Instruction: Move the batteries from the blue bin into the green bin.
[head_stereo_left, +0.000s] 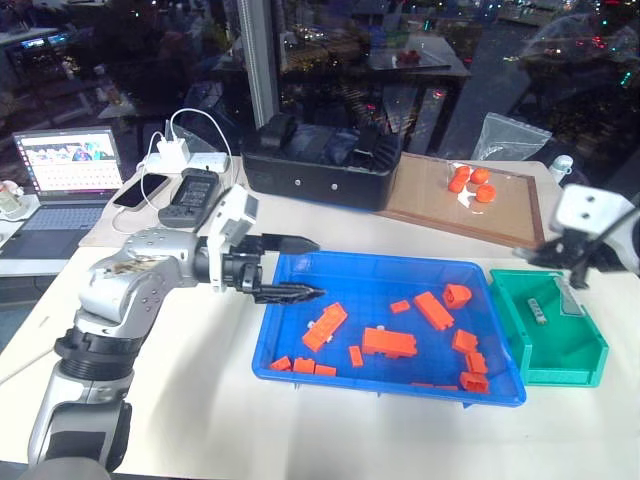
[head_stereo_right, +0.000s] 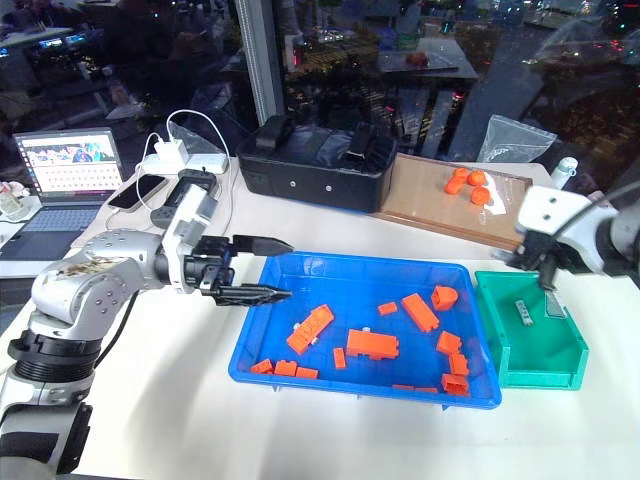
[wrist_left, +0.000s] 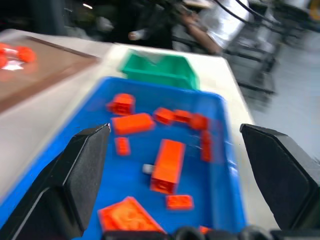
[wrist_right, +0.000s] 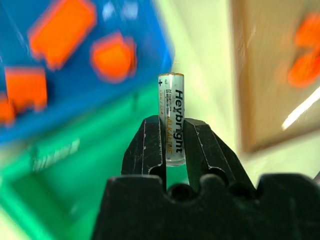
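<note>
My right gripper (wrist_right: 171, 145) pinches a battery (wrist_right: 171, 118) over the green bin (head_stereo_left: 555, 340) near the table's right edge; next I release. Left gripper (head_stereo_left: 297, 268) gapes wide over the blue bin (head_stereo_left: 300, 340).

My head's two eyes look forward and down over the surface (head_stereo_left: 200, 400), sharing the blue bin (head_stereo_left: 300, 262) with both close wrist cameras.

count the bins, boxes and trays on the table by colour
blue bin: 1
green bin: 1
black box: 1
brown wooden tray: 1
total: 4
</note>
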